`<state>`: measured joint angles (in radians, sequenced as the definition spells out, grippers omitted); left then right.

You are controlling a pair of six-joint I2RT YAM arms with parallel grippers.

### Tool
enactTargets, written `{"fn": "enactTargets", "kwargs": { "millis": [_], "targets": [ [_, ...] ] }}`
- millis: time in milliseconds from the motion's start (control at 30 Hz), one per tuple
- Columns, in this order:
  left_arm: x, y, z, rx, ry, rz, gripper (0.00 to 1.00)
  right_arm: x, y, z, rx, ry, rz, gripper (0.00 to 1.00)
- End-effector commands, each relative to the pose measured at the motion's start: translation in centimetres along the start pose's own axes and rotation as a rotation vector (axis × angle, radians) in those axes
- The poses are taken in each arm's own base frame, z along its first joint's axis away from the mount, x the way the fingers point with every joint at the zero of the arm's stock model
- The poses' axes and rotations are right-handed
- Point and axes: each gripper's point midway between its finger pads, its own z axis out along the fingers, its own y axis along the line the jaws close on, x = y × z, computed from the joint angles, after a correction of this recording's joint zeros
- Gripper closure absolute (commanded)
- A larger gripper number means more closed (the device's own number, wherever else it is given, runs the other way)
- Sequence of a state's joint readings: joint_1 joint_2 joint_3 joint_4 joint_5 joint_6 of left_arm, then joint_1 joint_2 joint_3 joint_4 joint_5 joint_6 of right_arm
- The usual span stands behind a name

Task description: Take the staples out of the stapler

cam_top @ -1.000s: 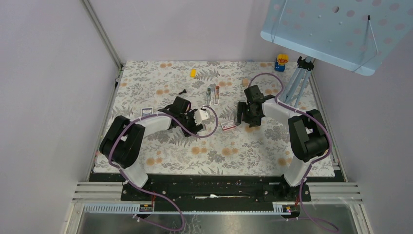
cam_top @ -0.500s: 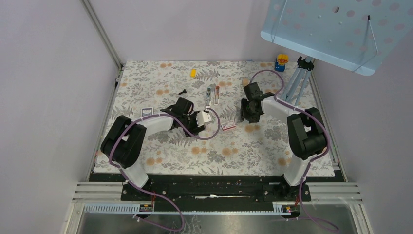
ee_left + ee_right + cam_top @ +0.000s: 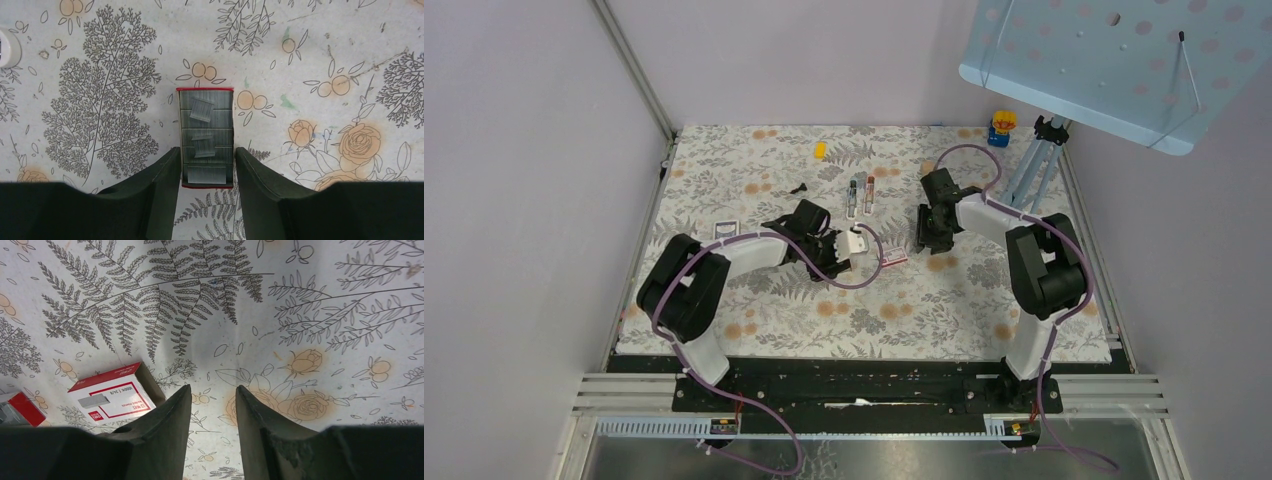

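An open red-rimmed tray of staples lies on the flowered cloth, with several grey strips in it. My left gripper is open, and its fingers flank the tray's near end. The left finger sits against the tray's side, with a sliver of gap on the right. In the top view the left gripper is just left of the staple box. My right gripper is open over bare cloth with nothing between its fingers. The red-and-white box sleeve is to its left. I cannot pick out the stapler in these views.
Two slim objects lie side by side behind the box. A yellow piece, a small black piece and a white card-like item lie on the cloth. A tripod and a yellow-blue toy stand at the back right.
My left gripper has slid right up to the staple box and its jaws have narrowed. My right gripper has drawn slightly toward the far side and its jaws have narrowed too.
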<state>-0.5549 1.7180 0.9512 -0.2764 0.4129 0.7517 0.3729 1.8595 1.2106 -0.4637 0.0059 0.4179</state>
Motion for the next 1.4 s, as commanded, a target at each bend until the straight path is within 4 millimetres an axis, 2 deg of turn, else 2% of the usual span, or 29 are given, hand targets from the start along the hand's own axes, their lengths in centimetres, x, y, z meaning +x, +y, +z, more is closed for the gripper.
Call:
{"fn": "enactTargets", "kwargs": {
  "millis": [0, 200, 367, 500, 700, 900, 1100, 1367],
  "targets": [
    [0.0, -1.2, 0.8, 0.063, 0.019, 0.002, 0.52, -0.2, 0.9, 0.0, -0.048, 0.021, -0.013, 0.55],
    [0.0, -1.5, 1.0, 0.084, 0.031, 0.013, 0.56, 0.0, 1.3, -0.1, -0.07, 0.025, -0.013, 0.56],
    [0.9, -1.4, 0.7, 0.067, 0.062, 0.032, 0.38, 0.3, 1.3, 0.0, -0.075, 0.034, -0.021, 0.56],
    [1.4, -1.0, 0.4, 0.064, 0.066, 0.028, 0.34, 0.3, 1.3, -0.1, -0.079, 0.034, -0.024, 0.56],
    [1.6, 0.1, -0.4, 0.09, 0.038, 0.007, 0.34, 0.3, 1.3, -0.4, -0.083, 0.036, -0.03, 0.56],
    [2.1, -0.1, 0.2, 0.131, 0.06, -0.006, 0.34, 0.3, 1.3, -0.6, -0.08, 0.034, -0.037, 0.55],
    [2.2, -1.2, 0.9, 0.165, 0.079, -0.002, 0.37, 0.4, 1.2, -0.5, -0.079, 0.036, -0.038, 0.55],
    [3.1, -1.8, 1.4, 0.195, 0.122, -0.023, 0.54, 0.4, 1.2, -0.5, -0.08, 0.033, -0.035, 0.55]
  ]
}}
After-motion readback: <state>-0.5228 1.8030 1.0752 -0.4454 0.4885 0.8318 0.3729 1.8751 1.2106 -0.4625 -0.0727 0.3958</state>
